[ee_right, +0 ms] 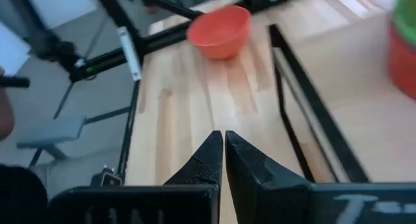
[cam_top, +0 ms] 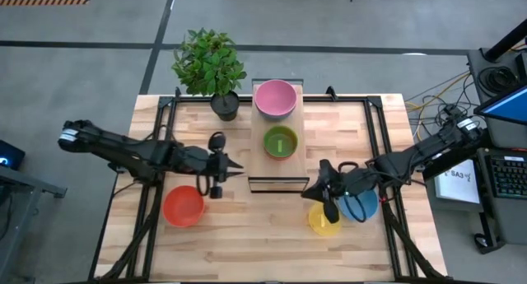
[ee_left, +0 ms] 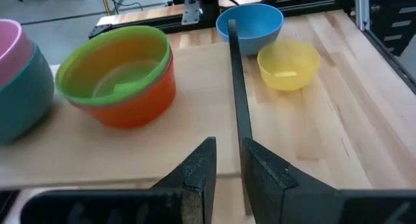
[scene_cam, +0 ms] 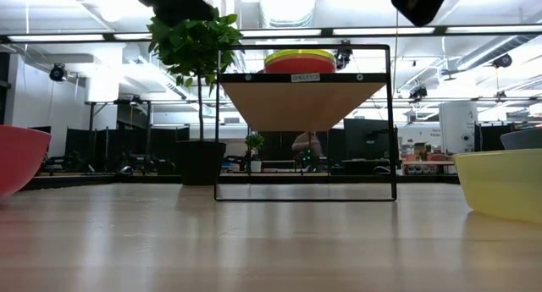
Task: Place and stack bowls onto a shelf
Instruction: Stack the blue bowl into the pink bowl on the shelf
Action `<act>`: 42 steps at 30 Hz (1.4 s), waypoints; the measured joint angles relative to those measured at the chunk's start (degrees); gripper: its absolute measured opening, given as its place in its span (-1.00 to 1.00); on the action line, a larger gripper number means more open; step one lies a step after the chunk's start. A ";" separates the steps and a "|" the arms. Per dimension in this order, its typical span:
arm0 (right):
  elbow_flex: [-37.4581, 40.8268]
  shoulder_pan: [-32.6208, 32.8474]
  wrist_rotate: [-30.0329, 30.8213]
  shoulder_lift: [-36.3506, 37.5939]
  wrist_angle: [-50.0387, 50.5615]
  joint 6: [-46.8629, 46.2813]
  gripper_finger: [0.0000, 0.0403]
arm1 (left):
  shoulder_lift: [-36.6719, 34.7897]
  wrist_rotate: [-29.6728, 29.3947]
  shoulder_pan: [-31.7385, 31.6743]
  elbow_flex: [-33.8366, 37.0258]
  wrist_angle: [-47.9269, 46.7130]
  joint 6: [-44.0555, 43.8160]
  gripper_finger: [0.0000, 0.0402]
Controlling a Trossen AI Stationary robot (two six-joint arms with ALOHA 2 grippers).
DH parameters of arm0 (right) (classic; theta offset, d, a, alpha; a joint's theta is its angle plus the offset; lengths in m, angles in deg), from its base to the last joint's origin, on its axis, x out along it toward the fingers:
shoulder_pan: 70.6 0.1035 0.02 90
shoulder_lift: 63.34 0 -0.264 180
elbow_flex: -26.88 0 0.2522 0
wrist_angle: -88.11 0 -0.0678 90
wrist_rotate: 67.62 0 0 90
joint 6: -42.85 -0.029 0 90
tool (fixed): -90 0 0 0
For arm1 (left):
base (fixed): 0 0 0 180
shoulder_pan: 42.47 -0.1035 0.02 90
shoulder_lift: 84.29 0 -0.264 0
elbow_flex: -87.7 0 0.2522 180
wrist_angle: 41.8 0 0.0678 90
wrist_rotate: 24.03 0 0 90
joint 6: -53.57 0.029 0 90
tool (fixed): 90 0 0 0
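Pale plank worktop (cam_top: 272,226): the narrowly parted, empty left claw (cam_top: 233,172) points at the shelf (cam_top: 290,161); the round red plastic bowl (cam_top: 183,207) sits just behind it, nearer than the shut right claw (cam_top: 315,190).
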 joint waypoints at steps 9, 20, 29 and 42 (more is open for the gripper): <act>-14.59 -2.10 -0.62 -6.67 29.36 -20.05 -0.96 | -5.35 -0.03 0.27 5.52 1.01 -0.95 -0.73; -22.31 -1.64 -20.74 -19.18 55.41 -39.13 -0.96 | -5.58 -0.03 0.25 5.90 0.91 -0.86 -0.73; -22.20 -1.30 -25.89 -25.27 55.78 -43.33 -0.74 | -5.71 -0.03 0.25 5.90 0.60 -0.83 -0.73; -19.05 -1.45 -18.29 -25.50 61.56 -57.13 -0.15 | -5.71 -0.03 0.25 5.92 -1.98 -1.37 -0.73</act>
